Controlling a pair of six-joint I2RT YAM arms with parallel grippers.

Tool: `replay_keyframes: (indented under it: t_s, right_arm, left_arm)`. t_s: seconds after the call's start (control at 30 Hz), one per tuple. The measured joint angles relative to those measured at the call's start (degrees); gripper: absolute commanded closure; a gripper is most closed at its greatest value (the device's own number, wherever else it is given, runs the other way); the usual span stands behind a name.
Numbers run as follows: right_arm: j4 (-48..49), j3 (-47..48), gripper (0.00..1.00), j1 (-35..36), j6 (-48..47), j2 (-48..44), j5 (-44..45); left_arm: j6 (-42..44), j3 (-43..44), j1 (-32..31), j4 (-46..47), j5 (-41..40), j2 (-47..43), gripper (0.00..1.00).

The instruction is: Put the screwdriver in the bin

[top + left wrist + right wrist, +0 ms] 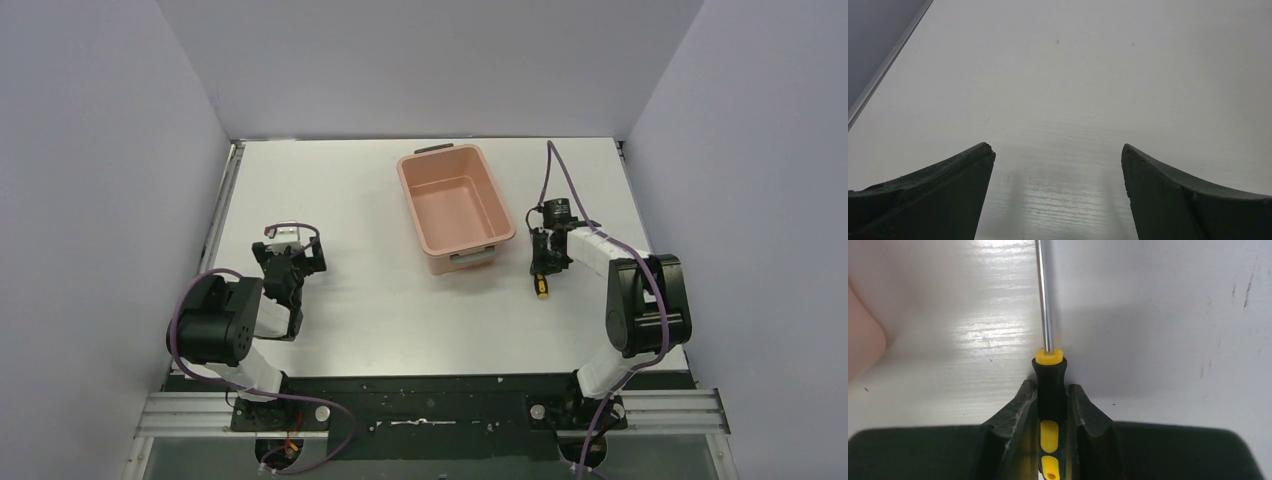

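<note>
The salmon-pink bin (456, 208) stands at the back middle of the table, empty inside. The screwdriver (541, 283) with its yellow-and-black handle is just right of the bin's near corner. My right gripper (545, 262) is shut on its handle. In the right wrist view the fingers (1018, 405) clamp the black handle (1049, 385) on both sides, and the thin metal shaft (1044, 295) points away over the table. A corner of the bin (860, 345) shows at the left edge. My left gripper (288, 262) is open and empty over the bare table (1058, 100).
Grey walls enclose the table on three sides. A metal rail (225, 200) runs along the left edge. The right arm's purple cable (560, 175) arcs beside the bin's right side.
</note>
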Motion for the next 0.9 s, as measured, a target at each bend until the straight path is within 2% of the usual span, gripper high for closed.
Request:
replay_keyframes:
  t_s: [0.23,0.53,0.7,0.9]
  right_arm:
    - [-9.84,8.96,1.00,0.02,-1.57,0.52,3.04]
    - [-26.36,41.81,1.00,1.73,-0.70,-0.72,9.55]
    - [-27.91,52.54,1.00,12.52,2.38,-0.28,10.03]
    - [-23.58,54.23,1.00,25.35,4.59,4.31,7.69]
  left_arm:
    - [0.00,0.00,0.00,0.00,0.00,0.00,0.03]
    - [0.00,0.00,0.00,0.00,0.00,0.00,0.03]
    - [0.00,0.00,0.00,0.00,0.02,0.00,0.03]
    - [0.00,0.00,0.00,0.00,0.00,0.00,0.03]
